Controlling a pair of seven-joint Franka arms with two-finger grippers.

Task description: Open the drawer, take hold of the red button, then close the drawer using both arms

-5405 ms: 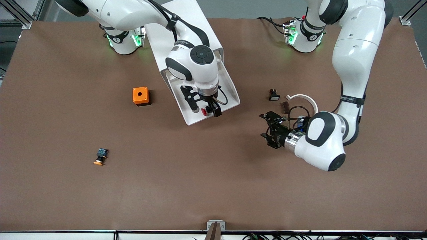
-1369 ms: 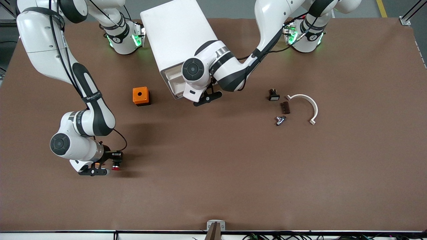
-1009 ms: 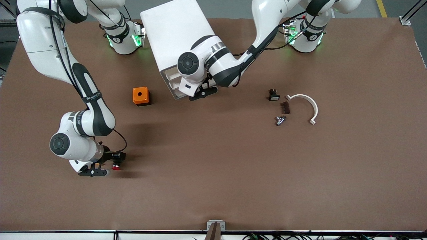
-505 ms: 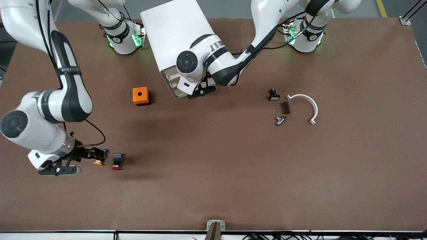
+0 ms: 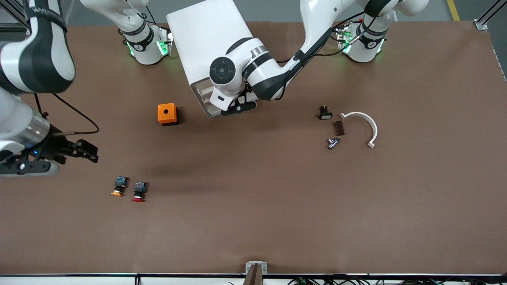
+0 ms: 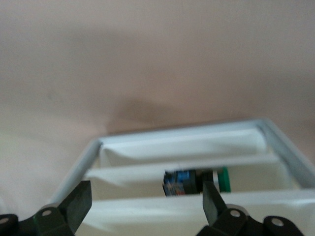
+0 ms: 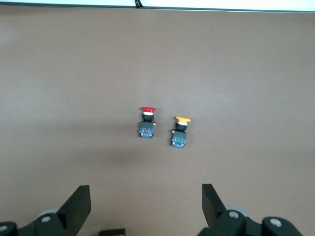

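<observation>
The red-capped button lies on the brown table beside the orange-capped switch; both show in the right wrist view, the button and the orange-capped switch. My right gripper is open and empty, up over the table toward the right arm's end; its jaws stand wide apart. The white drawer cabinet has its drawer pushed almost fully in. My left gripper is at the drawer's front, open, with nothing between its fingers. A green-capped switch lies inside.
An orange box with a hole stands beside the cabinet toward the right arm's end. Toward the left arm's end lie a small black switch, a brown piece, a metal part and a white curved piece.
My right gripper carried the red button out of the drawer, set it beside the orange-capped switch, let go and rose away. My left gripper pushed the drawer in.
</observation>
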